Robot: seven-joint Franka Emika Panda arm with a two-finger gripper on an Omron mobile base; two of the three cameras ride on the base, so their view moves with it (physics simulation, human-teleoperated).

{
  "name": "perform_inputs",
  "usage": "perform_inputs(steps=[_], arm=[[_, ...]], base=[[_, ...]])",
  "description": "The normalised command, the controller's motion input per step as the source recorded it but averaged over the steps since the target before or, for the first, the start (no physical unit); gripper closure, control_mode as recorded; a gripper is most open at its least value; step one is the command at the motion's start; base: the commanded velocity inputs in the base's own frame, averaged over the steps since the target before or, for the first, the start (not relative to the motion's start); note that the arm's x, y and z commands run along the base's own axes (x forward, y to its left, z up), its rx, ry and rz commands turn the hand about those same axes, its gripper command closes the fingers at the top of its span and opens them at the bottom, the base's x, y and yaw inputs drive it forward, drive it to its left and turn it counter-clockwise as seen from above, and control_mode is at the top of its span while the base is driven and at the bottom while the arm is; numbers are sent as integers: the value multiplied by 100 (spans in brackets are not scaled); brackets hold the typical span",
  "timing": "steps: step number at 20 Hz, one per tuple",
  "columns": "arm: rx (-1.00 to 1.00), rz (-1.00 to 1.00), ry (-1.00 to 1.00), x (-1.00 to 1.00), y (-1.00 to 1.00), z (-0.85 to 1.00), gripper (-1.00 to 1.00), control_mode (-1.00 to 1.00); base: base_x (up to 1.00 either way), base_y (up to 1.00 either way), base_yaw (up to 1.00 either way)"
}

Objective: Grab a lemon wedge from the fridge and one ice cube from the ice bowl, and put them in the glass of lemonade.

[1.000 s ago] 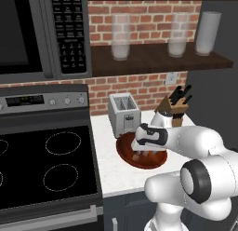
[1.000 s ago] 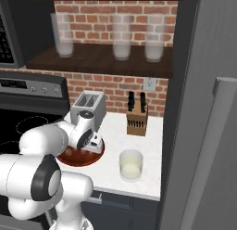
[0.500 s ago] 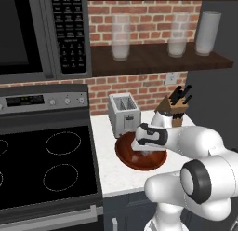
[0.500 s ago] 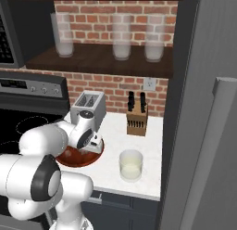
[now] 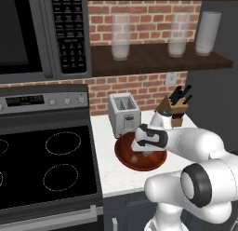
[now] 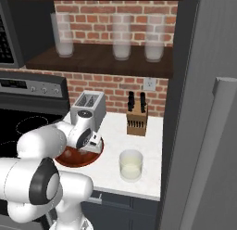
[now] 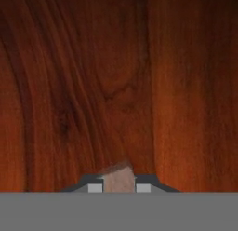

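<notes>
My gripper (image 7: 118,186) is down inside the ice bowl (image 5: 122,156), a wide reddish-brown wooden bowl (image 6: 65,158) on the counter. In the hand view the wood grain of the bowl (image 7: 116,76) lies close ahead. There the jaws are shut on a small pale ice cube (image 7: 116,176). The base views show the white hand over the bowl, gripper (image 5: 148,152) pointing down into it (image 6: 88,150). The glass of lemonade (image 6: 131,165) stands to the bowl's right, near the counter's front edge. The fridge (image 6: 199,108) with its closed door rises at the right. The lemon wedge is out of view.
A toaster (image 5: 124,114) stands just behind the bowl, a knife block (image 5: 175,109) to its right. The stove top (image 5: 46,165) lies left of the counter, with a microwave (image 5: 42,34) above it. Tall frosted glasses (image 5: 120,37) stand on the shelf overhead.
The jaws have come together on the ice cube. The arm and hand stay at the same spot over the bowl, and the bowl has slid slightly toward the counter's front edge.
</notes>
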Motion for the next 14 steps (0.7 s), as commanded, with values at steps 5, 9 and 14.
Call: perform_inputs(steps=[5,9,14], arm=[[1,1,0,0,2,29,100,-100],[5,0,-1,0,0,37,100,-100],[8,0,-2,0,-6,28,100,-100]], base=[[0,0,0],[0,0,0],[0,0,0]])
